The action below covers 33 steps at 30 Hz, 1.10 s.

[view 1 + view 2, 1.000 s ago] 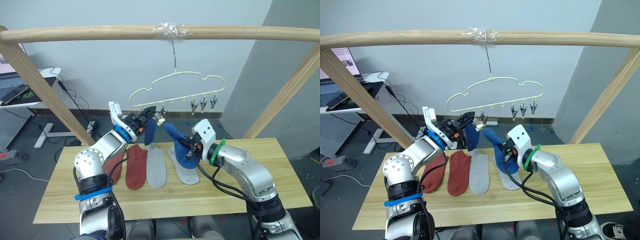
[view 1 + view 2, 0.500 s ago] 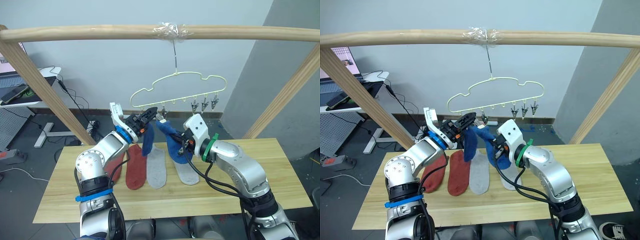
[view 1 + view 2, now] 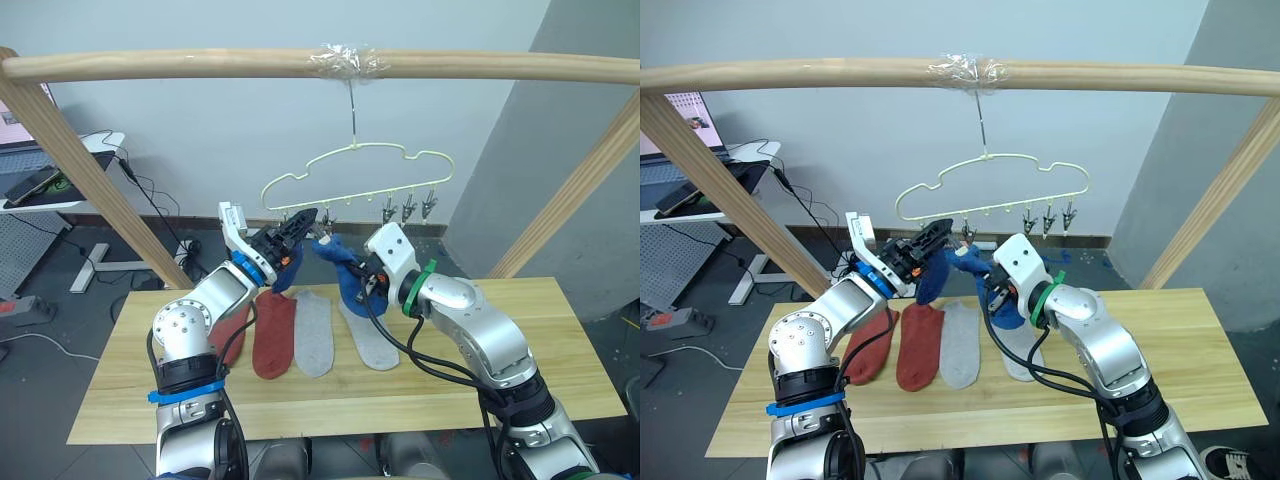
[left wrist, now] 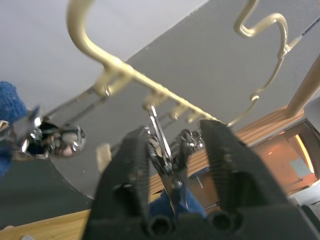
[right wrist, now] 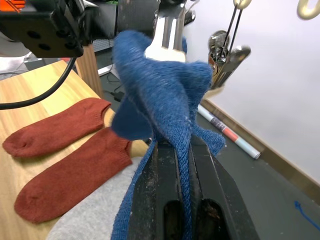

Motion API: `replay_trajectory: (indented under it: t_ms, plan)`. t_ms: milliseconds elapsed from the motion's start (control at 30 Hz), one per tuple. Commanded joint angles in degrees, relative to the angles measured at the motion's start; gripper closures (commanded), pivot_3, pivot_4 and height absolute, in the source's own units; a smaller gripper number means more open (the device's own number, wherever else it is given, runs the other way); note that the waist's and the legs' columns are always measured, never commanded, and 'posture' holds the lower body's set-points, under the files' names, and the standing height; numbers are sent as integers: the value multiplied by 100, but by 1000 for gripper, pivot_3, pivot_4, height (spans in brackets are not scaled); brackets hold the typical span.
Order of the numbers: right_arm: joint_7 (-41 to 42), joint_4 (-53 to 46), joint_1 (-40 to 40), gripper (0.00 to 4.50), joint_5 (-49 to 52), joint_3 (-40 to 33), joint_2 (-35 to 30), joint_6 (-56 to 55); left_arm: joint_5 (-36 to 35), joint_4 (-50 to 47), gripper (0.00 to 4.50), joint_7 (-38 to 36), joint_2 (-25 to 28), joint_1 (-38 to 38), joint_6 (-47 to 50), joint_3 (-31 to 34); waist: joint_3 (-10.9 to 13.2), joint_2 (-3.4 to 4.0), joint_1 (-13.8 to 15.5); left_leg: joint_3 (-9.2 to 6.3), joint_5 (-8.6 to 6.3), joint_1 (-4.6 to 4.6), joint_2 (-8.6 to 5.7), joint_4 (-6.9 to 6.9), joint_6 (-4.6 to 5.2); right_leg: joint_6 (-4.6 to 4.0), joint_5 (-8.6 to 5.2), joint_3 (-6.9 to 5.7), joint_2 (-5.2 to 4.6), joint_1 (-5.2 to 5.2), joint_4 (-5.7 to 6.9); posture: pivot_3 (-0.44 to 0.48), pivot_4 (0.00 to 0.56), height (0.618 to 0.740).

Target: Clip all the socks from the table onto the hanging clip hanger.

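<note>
The pale-gold clip hanger [image 3: 355, 165] hangs from the wooden pole. My left gripper [image 3: 305, 222] is raised to its left clips, its fingers apart on either side of one metal clip [image 4: 167, 155]. A blue sock [image 3: 284, 278] dangles just under that gripper. My right gripper [image 3: 362, 277] is shut on a second blue sock [image 5: 160, 85], whose top edge is lifted close to the clip between the left fingers. Two rust-red socks [image 3: 272, 335] and two light grey socks [image 3: 312, 335] lie flat on the table [image 3: 560, 380].
The thick wooden pole [image 3: 200, 65] spans the top, on slanted wooden supports [image 3: 90, 170] at both sides. Three bare clips [image 3: 407, 208] hang at the hanger's right end. A desk with a laptop [image 3: 40, 185] stands far left behind the table.
My right gripper has carried its blue sock up and to the left, from over the grey sock to the clip at the left gripper. The left gripper stays at the clip.
</note>
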Motion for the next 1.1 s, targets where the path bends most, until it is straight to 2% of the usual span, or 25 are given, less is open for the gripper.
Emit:
replay_trajectory:
  t_ms: [33,167,233,333,400,433,467,667,800,933,1100]
  plan:
    - [1,-156,-25,4500,5,23,22,-126,-157,-192,1368,-76,70,6,-14,20,0,0,4,0,0,0,0,0,0,0,0,-1,0,0,0,-80,128,740]
    - [-16,-82,39,4500,30,-7,94,-144,-188,-347,91,-75,187,122,23,27,0,0,8,0,0,0,1,-1,0,0,0,0,0,0,0,-78,120,740]
    - [-4,51,76,4500,69,-7,191,-208,-25,-507,27,-78,359,236,8,-41,0,0,17,-1,0,0,1,-3,0,0,0,-1,0,-1,0,-70,117,740]
    - [92,445,140,4500,514,-209,691,-129,1271,-992,27,-312,1016,704,-403,-735,-2,-1,-10,4,0,7,4,-9,-1,-1,0,4,2,-2,0,-57,114,740]
    - [166,670,151,3934,844,-363,990,49,1926,-1298,0,-452,1388,955,-677,-1149,-2,-1,10,3,1,8,3,-21,-2,-10,2,6,3,-4,1,-39,107,740]
    - [177,851,149,3811,1036,-486,1178,137,2318,-1486,0,-443,1530,1089,-946,-1288,-2,-2,36,3,1,8,3,-21,-2,-11,3,6,3,-4,1,-31,105,740]
    - [171,1011,126,3493,1142,-554,1305,169,2467,-1571,0,-506,1649,1162,-998,-1345,-2,-2,40,4,1,6,3,-21,-2,-14,5,8,2,-8,0,-23,103,740]
    - [261,1597,124,1457,1091,-538,1303,-110,2063,-1917,0,-1362,1869,1567,-1013,-1054,-3,1,191,3,1,3,2,-30,-2,-18,5,4,0,-9,-11,17,87,740]
    - [251,1297,501,89,826,-392,833,-392,2334,-2290,0,-1450,1811,1855,-1288,-1156,-14,-2,233,2,1,1,3,-47,-2,-22,8,1,-1,-8,-32,26,74,740]
    - [60,922,974,40,308,-434,231,-1045,2743,-2466,0,-1354,1585,1953,-1659,-1440,-17,-4,273,3,2,-2,1,-61,-4,-29,13,1,-5,-7,-50,57,69,740]
    - [-157,342,1500,40,234,-705,9,-1343,3672,-2453,0,-1355,1427,2049,-2442,-1933,-19,-5,305,8,2,2,5,-71,-4,-25,11,3,-3,-7,-53,65,89,740]
